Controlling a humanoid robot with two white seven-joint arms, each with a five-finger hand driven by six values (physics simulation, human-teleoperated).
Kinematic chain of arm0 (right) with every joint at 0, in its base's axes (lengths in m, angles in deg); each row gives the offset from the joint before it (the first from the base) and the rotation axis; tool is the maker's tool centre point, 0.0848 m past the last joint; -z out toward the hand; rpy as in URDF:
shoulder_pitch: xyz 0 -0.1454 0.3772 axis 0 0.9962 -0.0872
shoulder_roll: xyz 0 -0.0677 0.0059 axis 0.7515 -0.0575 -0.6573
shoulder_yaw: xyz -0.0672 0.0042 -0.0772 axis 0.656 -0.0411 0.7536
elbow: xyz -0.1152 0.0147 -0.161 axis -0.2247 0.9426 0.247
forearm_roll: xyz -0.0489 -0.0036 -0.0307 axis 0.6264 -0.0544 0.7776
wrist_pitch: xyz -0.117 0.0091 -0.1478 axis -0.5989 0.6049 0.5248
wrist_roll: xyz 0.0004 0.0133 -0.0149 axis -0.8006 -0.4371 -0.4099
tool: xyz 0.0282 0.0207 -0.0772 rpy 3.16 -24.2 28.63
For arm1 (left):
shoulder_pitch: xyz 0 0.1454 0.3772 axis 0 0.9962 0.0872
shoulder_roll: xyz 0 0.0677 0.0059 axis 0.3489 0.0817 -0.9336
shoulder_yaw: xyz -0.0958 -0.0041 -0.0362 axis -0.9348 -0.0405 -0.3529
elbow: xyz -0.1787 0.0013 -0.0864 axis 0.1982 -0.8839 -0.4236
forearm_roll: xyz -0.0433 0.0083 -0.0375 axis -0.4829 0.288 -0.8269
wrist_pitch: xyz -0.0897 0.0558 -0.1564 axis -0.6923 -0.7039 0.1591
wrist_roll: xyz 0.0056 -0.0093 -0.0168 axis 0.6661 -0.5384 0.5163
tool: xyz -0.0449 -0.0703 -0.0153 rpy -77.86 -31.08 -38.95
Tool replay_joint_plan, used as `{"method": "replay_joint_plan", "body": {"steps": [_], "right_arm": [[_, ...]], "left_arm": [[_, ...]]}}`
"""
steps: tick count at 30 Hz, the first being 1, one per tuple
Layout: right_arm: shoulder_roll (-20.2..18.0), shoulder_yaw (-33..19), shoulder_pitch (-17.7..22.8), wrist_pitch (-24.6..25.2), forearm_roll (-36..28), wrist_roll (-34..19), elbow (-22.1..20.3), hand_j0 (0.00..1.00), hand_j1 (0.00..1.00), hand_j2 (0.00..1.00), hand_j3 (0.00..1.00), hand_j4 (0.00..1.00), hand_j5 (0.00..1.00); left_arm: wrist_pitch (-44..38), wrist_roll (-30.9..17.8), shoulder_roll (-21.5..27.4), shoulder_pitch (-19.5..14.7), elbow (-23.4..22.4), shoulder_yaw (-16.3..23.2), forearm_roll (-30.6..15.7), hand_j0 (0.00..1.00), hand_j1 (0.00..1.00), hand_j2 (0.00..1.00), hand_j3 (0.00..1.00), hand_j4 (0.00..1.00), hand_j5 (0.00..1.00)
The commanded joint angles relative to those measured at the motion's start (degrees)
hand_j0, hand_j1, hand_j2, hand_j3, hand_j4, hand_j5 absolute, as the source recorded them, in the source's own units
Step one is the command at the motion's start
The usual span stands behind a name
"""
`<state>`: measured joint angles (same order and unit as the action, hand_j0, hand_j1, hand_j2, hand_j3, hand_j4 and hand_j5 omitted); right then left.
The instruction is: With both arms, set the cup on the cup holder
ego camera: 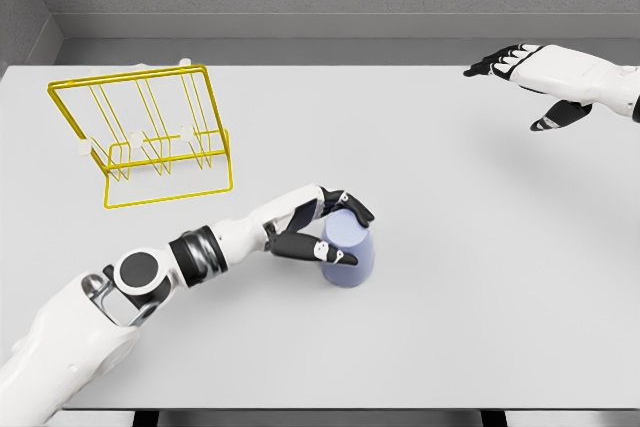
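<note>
A pale lavender cup (350, 257) stands on the white table (450, 247), a little below the middle. My left hand (328, 229) reaches in from the lower left and its dark fingers are wrapped around the cup's top and left side. The yellow wire cup holder (150, 137) sits at the back left, with white-tipped pegs along its base; it is well apart from the cup. My right hand (525, 72) hovers at the far right near the table's back edge, fingers spread, holding nothing.
A grey wall runs behind the table's far edge. The table's front edge lies close below my left arm (150, 287).
</note>
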<state>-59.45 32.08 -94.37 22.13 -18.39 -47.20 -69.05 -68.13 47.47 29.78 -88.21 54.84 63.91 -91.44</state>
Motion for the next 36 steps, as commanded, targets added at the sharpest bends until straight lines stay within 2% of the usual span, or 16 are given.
{"method": "replay_joint_plan", "body": {"steps": [1, 8, 15, 18, 29, 36], "right_arm": [[-0.1, -0.1, 0.0, 0.1, -0.3, 0.0, 0.0, 1.00, 1.00, 1.00, 1.00, 1.00, 1.00], [-0.2, -0.1, 0.0, 0.0, -0.3, 0.0, 0.0, 1.00, 1.00, 1.00, 1.00, 1.00, 1.00], [-0.2, -0.1, -0.1, 0.0, -0.3, 0.1, -0.1, 1.00, 1.00, 1.00, 1.00, 1.00, 1.00], [-0.2, -0.1, -0.1, 0.0, -0.3, 0.0, -0.2, 1.00, 1.00, 1.00, 1.00, 1.00, 1.00], [-0.3, -0.1, -0.2, 0.0, -0.3, 0.0, -0.1, 1.00, 1.00, 1.00, 1.00, 1.00, 1.00], [-0.3, -0.1, -0.2, 0.0, -0.3, 0.0, -0.1, 1.00, 1.00, 1.00, 1.00, 1.00, 1.00]], "left_arm": [[0.0, 0.0, 0.0, 0.0, 0.5, -0.1, -0.5, 0.30, 0.30, 0.30, 0.30, 0.30, 0.30], [-0.3, 0.0, 0.8, -0.2, 3.2, -3.7, -0.7, 0.25, 0.25, 0.25, 0.25, 0.25, 0.25], [-0.2, -0.1, 1.2, -1.9, 3.2, -5.7, -0.9, 0.25, 0.25, 0.25, 0.25, 0.25, 0.25], [-0.2, -0.2, 2.8, -3.4, 3.2, -6.9, -2.2, 0.25, 0.25, 0.25, 0.25, 0.25, 0.25], [-0.4, -0.1, 7.8, -10.5, 3.2, -7.2, -9.7, 0.24, 0.24, 0.24, 0.24, 0.24, 0.24], [-1.7, -0.1, 8.9, -13.4, 3.1, -7.3, -10.9, 0.24, 0.24, 0.24, 0.24, 0.24, 0.24]]}}
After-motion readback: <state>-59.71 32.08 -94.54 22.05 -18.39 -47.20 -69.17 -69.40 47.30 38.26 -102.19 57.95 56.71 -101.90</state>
